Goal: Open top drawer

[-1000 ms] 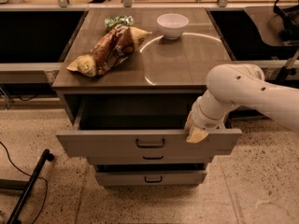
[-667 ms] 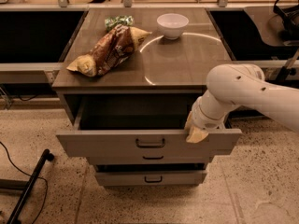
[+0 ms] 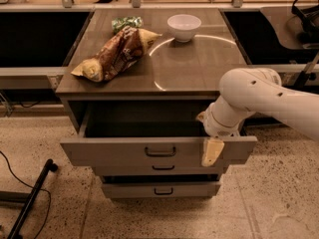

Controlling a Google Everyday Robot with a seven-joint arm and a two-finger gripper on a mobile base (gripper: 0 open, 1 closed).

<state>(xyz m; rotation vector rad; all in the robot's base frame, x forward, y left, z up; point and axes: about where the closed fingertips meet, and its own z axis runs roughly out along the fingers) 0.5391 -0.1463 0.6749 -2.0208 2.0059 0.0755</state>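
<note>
The top drawer (image 3: pixel 114 153) is the widest grey front, with a small dark pull handle (image 3: pixel 160 152) at its centre. It stands pulled well out from the cabinet, and its dark inside shows behind the front. My gripper (image 3: pixel 212 152) is at the drawer's right end, hanging over the top edge of the front, with a pale part lying against the outer face. My white arm (image 3: pixel 264 98) reaches in from the right. Two shorter, narrower drawer fronts, the middle one (image 3: pixel 163 169) and the lowest one (image 3: pixel 159 189), sit below, pulled out only slightly.
On the brown cabinet top (image 3: pixel 194 63) lie a brown and yellow snack bag (image 3: pixel 117 54), a green bag (image 3: pixel 125 22) and a white bowl (image 3: pixel 184 27). A black pole (image 3: pixel 30 198) and cable lie on the speckled floor at the left. Dark counters flank the cabinet.
</note>
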